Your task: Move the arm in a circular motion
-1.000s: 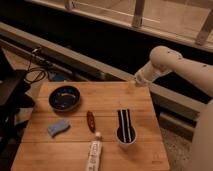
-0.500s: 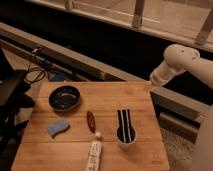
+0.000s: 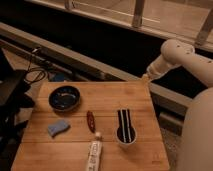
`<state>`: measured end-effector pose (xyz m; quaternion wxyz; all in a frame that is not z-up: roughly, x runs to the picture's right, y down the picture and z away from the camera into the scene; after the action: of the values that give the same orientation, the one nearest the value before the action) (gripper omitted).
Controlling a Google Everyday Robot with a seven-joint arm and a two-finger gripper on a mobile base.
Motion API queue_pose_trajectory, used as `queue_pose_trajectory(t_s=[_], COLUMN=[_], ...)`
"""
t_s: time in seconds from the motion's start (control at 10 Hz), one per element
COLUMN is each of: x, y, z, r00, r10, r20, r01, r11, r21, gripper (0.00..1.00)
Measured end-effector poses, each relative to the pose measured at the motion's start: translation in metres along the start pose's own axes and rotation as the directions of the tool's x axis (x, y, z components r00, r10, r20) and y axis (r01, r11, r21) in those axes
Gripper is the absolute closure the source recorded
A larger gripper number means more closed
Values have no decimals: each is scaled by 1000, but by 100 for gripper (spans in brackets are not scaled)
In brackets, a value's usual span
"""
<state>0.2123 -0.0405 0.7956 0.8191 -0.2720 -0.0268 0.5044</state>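
Observation:
The glossy white arm (image 3: 186, 60) comes in from the right, with a bulbous joint at the upper right and a thick segment running down the right edge. It narrows to a small pale yellowish tip, the gripper (image 3: 145, 78), which hovers well above the far right corner of the wooden table (image 3: 107, 97). Nothing shows in the gripper.
On the table are a dark blue bowl (image 3: 64, 97), a blue sponge (image 3: 58, 128), a reddish-brown oblong thing (image 3: 90, 121), a white tube (image 3: 93, 152) and a white cup with dark utensils (image 3: 125, 131). Cables and dark equipment (image 3: 15, 87) lie at left. A ledge and railing run behind.
The arm's tip has swung to the right toward the table's far right corner. The objects on the table have not moved.

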Motion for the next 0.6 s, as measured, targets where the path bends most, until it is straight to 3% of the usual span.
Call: queue_pose_trajectory(t_s=[0.3, 0.4, 0.6], x=[-37, -39, -22], y=[47, 67, 93], z=[24, 30, 26], r00=[999, 998, 995], r10=[-40, -63, -92], r20=[34, 31, 24], r01=[44, 67, 95], r11=[993, 985, 972], r21=[-108, -161, -215], gripper=[100, 100, 100])
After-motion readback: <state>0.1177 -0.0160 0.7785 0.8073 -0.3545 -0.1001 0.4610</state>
